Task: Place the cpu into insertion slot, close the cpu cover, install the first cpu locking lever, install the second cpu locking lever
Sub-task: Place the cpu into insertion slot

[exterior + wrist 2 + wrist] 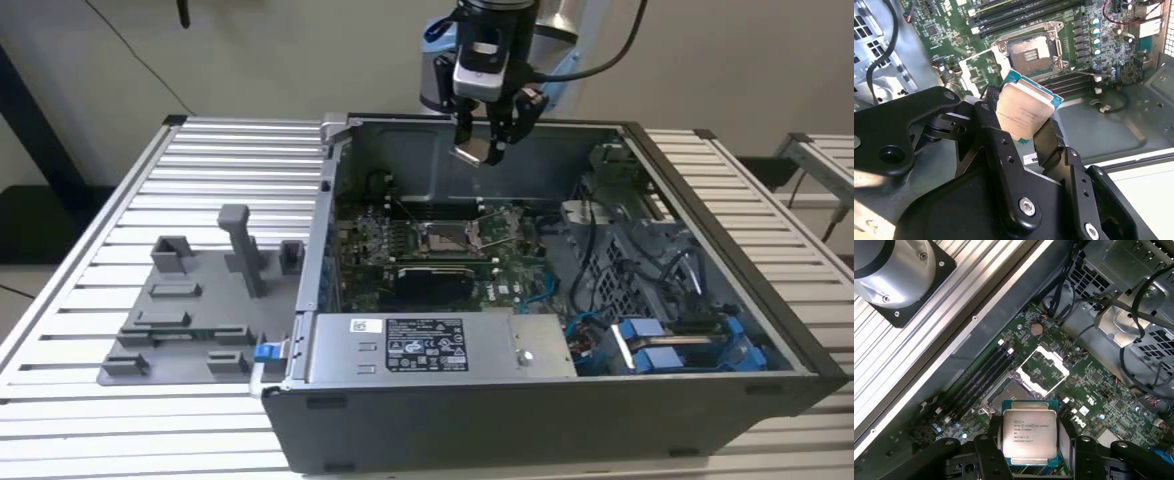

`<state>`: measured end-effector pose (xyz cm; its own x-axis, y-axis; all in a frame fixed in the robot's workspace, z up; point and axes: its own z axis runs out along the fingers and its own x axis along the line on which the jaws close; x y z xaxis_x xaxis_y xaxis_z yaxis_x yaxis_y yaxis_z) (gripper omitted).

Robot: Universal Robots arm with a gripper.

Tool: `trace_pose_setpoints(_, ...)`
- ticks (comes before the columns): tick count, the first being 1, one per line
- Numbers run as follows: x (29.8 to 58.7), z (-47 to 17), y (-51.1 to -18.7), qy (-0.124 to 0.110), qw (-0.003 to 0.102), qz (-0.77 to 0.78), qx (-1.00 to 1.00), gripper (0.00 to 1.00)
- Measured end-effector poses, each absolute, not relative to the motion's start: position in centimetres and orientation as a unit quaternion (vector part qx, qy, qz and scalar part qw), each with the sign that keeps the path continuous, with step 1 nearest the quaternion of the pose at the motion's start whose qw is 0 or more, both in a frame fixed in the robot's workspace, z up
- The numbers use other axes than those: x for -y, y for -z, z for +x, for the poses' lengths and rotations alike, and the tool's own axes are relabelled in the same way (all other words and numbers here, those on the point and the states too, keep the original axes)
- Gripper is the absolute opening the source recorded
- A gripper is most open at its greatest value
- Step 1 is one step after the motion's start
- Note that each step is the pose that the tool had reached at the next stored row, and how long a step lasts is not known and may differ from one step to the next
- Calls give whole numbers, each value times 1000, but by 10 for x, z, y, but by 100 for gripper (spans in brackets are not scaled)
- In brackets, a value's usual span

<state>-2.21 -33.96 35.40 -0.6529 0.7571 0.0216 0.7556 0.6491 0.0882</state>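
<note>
Gripping the cpu (1024, 112) by its edges, the fingers (996, 137) hung high over the open computer case (400, 150), chip well above the bare socket (1030, 51): step one, placement, was in hand and, I judged, called for squaring chip to socket.

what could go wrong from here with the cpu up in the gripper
The gripper pinches the cpu only by its edges above the open socket, so it might slip or tilt.
If it lands skewed, the socket's contacts could bend.
The opened cpu cover lies right beside the socket, and an off-line descent may clip it.
</note>
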Motion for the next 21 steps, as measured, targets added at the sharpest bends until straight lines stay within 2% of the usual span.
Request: trace_pose_setpoints(21, 339, -22, -352, -44, 11, 471, -881, 54)
